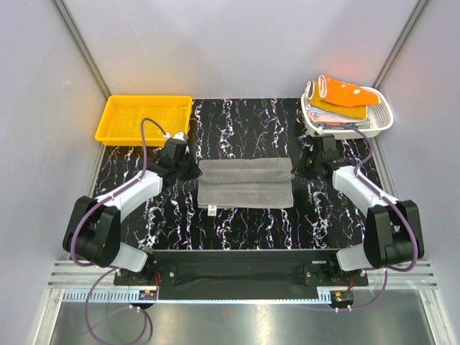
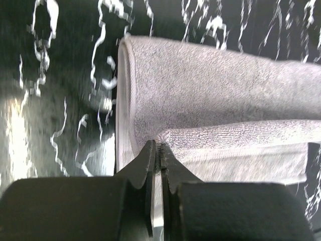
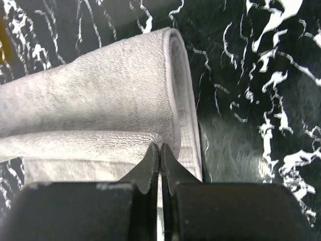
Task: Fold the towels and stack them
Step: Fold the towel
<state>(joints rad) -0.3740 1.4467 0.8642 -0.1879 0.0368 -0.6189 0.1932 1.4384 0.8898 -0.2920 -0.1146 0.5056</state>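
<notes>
A grey towel [image 1: 246, 182] lies in the middle of the black marbled table, its far edge lifted and folded over towards the near side. My left gripper [image 1: 188, 169] is shut on the towel's far left corner [image 2: 159, 146]. My right gripper [image 1: 305, 164] is shut on its far right corner [image 3: 160, 145]. Both wrist views show the grey terry cloth [image 2: 210, 100] [image 3: 100, 100] curling over in a roll ahead of the fingers. An orange towel [image 1: 348, 92] lies on other folded towels in the white lattice basket [image 1: 384, 118] at the far right.
A yellow plastic tray [image 1: 115, 129] stands at the far left of the table. Grey walls close in the table on both sides and at the back. A small white label sticks out at the towel's near left corner [image 1: 210, 209].
</notes>
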